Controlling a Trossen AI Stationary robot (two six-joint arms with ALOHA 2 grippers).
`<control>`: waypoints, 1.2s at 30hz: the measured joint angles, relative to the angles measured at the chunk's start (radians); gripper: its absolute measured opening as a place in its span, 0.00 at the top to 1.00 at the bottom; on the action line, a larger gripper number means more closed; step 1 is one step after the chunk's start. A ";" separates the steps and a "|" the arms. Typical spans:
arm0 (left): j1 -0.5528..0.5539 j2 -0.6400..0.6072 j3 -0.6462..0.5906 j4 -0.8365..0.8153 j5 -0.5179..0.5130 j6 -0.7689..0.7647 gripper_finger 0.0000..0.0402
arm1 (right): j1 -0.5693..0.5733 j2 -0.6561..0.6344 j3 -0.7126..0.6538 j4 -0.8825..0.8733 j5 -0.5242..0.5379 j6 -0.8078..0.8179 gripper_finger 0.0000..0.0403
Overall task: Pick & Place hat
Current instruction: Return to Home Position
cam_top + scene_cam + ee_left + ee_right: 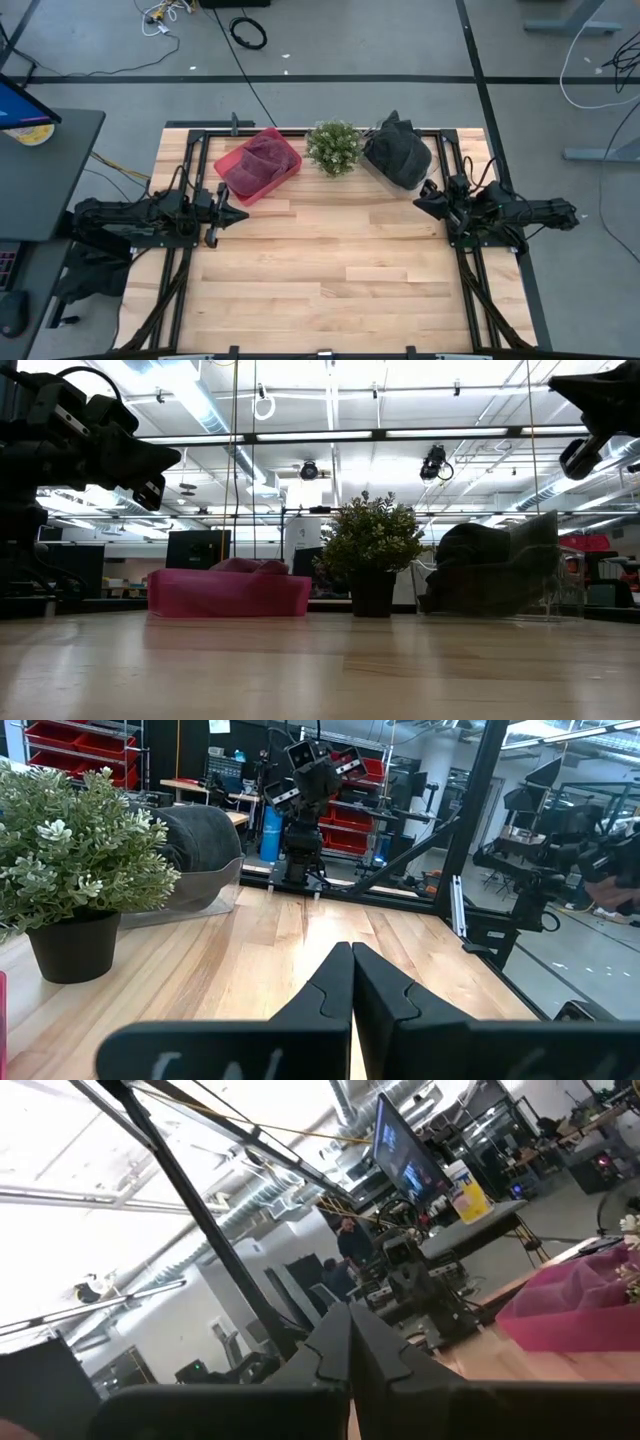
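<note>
A dark grey hat [398, 150] lies in a clear bin [378, 170] at the table's far right; the low view shows the hat [490, 560] and the left wrist view shows the hat [195, 835] too. A maroon hat [255, 163] fills a red bin [285, 170] at the far left. My left gripper [238, 214] hovers near the red bin, shut [352, 982]. My right gripper [420, 204] hovers just near of the clear bin, shut [350, 1335] and tipped upward.
A small potted plant [334, 147] stands between the two bins at the far edge. The wooden table [330, 270] is bare across its middle and near half. A black frame [470, 270] borders the table. A monitor [25, 110] sits off the left side.
</note>
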 joint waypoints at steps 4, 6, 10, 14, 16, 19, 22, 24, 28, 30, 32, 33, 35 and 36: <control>0.000 0.000 0.000 0.000 0.000 0.000 0.99 | 0.000 0.000 -0.028 0.002 -0.010 0.007 1.00; 0.000 0.000 0.000 -0.002 0.000 0.000 0.99 | 0.000 0.000 -0.028 -0.011 -0.013 0.008 1.00; 0.000 0.000 0.000 -0.003 0.000 0.000 0.99 | 0.000 0.000 -0.026 -0.058 -0.013 0.033 1.00; 0.000 0.000 0.000 -0.004 0.000 0.000 0.99 | 0.000 0.000 -0.026 -0.132 -0.013 0.032 0.98; 0.000 0.000 0.000 -0.004 0.000 0.000 0.99 | 0.000 0.000 -0.026 -0.176 -0.013 0.003 0.97; 0.000 0.000 0.000 -0.004 0.000 0.000 0.99 | 0.000 0.000 -0.026 -0.283 -0.013 -0.100 0.96; 0.000 0.000 0.000 -0.005 0.000 0.000 0.99 | 0.000 0.020 -0.026 -0.284 -0.017 -0.206 0.96; 0.000 0.000 0.000 -0.005 0.000 0.000 0.99 | 0.000 0.029 -0.026 -0.281 -0.018 -0.261 0.96; 0.000 0.000 0.000 -0.005 0.000 0.000 0.99 | 0.000 0.041 -0.026 -0.285 -0.021 -0.315 0.97; 0.000 0.000 0.000 -0.005 0.000 0.000 0.99 | 0.000 0.040 -0.026 -0.283 -0.021 -0.314 0.98; 0.000 0.000 0.000 -0.005 0.000 0.000 0.99 | 0.000 0.040 -0.026 -0.284 -0.021 -0.314 0.98; 0.000 0.000 0.000 -0.005 0.000 0.000 0.99 | 0.000 0.040 -0.026 -0.284 -0.021 -0.315 0.98; 0.000 0.000 0.000 -0.005 0.000 0.000 0.99 | 0.000 0.040 -0.026 -0.284 -0.021 -0.315 0.98; 0.000 0.000 0.000 -0.005 0.000 0.000 0.99 | 0.000 0.040 -0.026 -0.284 -0.021 -0.315 0.98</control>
